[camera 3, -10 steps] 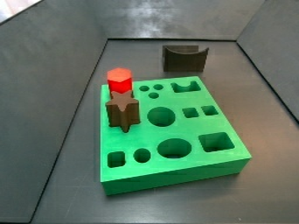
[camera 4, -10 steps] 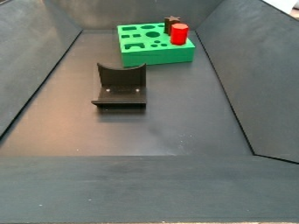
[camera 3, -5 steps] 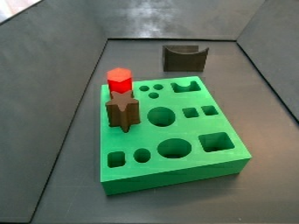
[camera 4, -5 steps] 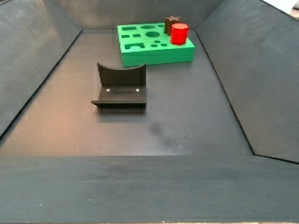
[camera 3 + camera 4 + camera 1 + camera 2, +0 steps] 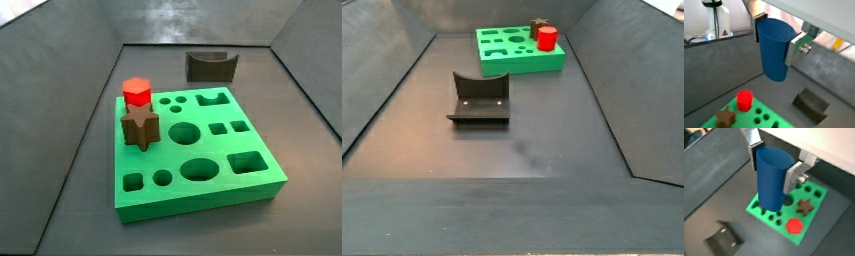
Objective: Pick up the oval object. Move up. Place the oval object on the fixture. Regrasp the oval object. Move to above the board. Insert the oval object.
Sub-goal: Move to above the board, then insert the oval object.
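Note:
My gripper [image 5: 774, 40] [image 5: 773, 165] is shut on the oval object [image 5: 773, 50] [image 5: 771, 180], a dark-blue smooth peg that hangs lengthwise from between the silver fingers [image 5: 795, 47] [image 5: 793, 176]. Both wrist views show it held high above the floor. The green board [image 5: 767, 213] [image 5: 771, 120] lies below the peg's lower end. The board [image 5: 214, 150] [image 5: 513, 52] also shows in both side views; gripper and oval object are outside them. The fixture [image 5: 211, 67] [image 5: 478, 98] stands bare on the floor, also visible in both wrist views [image 5: 811, 105] [image 5: 721, 240].
A red hexagonal peg [image 5: 135, 93] [image 5: 547, 38] [image 5: 795, 225] and a brown star-shaped peg [image 5: 139, 128] [image 5: 805, 206] stand in the board. Sloped dark walls [image 5: 54, 90] [image 5: 629, 90] enclose the floor. Lab gear [image 5: 717, 20] shows beyond the wall.

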You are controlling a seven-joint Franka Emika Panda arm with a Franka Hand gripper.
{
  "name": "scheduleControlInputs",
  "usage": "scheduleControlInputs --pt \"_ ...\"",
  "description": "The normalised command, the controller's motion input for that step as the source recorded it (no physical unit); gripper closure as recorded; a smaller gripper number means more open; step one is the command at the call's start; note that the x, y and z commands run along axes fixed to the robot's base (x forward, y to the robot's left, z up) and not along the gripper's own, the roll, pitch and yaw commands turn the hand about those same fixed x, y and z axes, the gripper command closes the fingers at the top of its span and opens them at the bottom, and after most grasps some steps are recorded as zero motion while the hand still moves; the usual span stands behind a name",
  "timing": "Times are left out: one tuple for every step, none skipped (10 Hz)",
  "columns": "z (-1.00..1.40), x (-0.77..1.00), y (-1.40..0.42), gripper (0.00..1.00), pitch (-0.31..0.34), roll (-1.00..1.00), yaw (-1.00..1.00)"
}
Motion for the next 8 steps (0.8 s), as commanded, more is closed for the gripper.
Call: scheduleControlInputs --pt "0.01 -0.09 0.02 1.00 -0.018 -1.00 -0.12" --pt "0.00 -0.08 0.03 1.00 -0.029 -0.86 -0.10" --pt "0.01 -0.08 0.04 1.00 -0.042 -0.55 -0.05" --pt "0.00 -0.07 0.02 1.00 -0.042 -0.37 -0.03" --pt "0.00 -0.04 0.02 1.00 -0.036 -0.22 -0.02" --pt "-0.01 0.00 0.00 1.00 0.000 -0.03 0.00" --pt "-0.15 0.12 -0.29 1.00 0.000 -0.04 0.09" --pt "-0.20 0.37 -0.44 1.00 0.051 -0.01 0.08"
